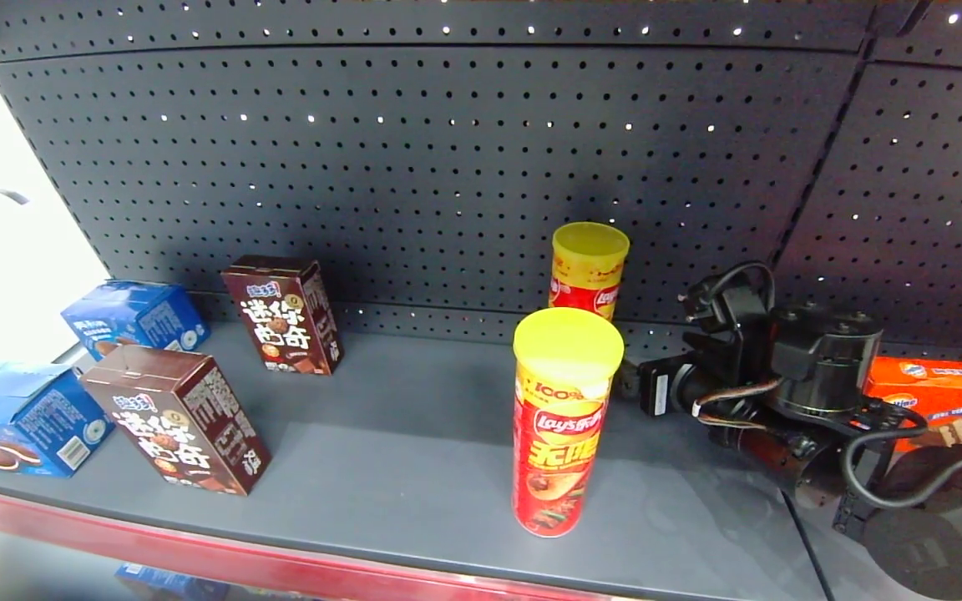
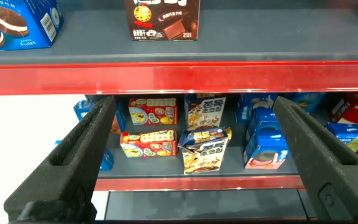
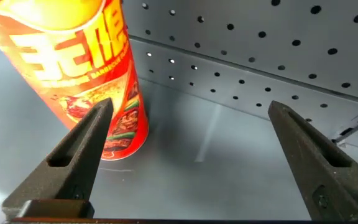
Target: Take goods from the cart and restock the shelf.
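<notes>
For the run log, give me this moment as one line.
task: restock | right tool: open, by chip can on shelf | left tool: open, empty

We see the left gripper [image 2: 192, 101] with its jaws spread wide, facing a shelf [image 2: 179, 78] where a blue box [image 2: 17, 22] and a brown box [image 2: 161, 18] stand near the red front edge. On the lower shelf [image 2: 197, 182] beneath sit red-and-yellow boxes [image 2: 149, 143], brown-and-cream boxes [image 2: 204, 149] and blue packs [image 2: 263, 146], crowded side by side.

The right arm [image 1: 815, 401] lies low just right of the front chip can [image 1: 566, 426], wrist level. Its tool [image 3: 191, 104] points toward the can, fingers spread wide, gripping nothing. The left tool [image 2: 192, 98] sits below the can's level, fingers likewise wide apart.
</notes>
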Robot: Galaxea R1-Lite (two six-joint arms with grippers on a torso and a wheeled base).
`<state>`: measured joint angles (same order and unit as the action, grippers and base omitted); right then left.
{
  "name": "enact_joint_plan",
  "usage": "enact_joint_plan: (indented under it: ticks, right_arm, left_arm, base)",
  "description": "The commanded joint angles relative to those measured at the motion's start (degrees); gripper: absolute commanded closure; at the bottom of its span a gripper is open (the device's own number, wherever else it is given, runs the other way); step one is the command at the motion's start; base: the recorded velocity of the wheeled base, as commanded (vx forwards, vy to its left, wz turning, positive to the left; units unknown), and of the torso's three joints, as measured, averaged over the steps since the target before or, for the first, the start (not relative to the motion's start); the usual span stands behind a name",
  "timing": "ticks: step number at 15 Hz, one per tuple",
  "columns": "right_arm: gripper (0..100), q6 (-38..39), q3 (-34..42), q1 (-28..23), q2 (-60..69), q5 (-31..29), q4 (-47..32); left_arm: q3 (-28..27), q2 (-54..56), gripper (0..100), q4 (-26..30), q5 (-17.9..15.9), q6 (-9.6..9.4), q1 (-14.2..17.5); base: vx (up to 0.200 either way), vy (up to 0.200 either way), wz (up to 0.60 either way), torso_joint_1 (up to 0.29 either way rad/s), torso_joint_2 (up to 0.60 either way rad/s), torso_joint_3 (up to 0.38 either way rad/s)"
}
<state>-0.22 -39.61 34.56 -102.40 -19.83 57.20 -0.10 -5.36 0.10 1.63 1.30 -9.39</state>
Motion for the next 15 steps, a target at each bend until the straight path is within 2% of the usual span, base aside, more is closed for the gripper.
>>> enact_joint_plan:
  ticks: [1,9,15]
  right_arm:
    - [0,0.0,-0.2,0.2,0.5,0.1,0.0]
    - [0,0.1,2.3,3.3,3.3,0.5,0.0]
    - [0,0.0,-1.1,3.6,0.2,1.8,-0.1]
  left_arm:
    - [0.0,-0.1,0,0.0,0.0,0.01,0.0]
    - [0.0,-0.1,0,0.0,0.0,0.01,0.0]
    - [0.0,-0.1,0,0.0,0.0,0.01,0.0]
  base:
    - [0.000,0.000,0.00,0.000,0.00,0.000]
    - [0.000,0.000,0.00,0.000,0.00,0.000]
    - [0.000,0.000,0.00,0.000,0.00,0.000]
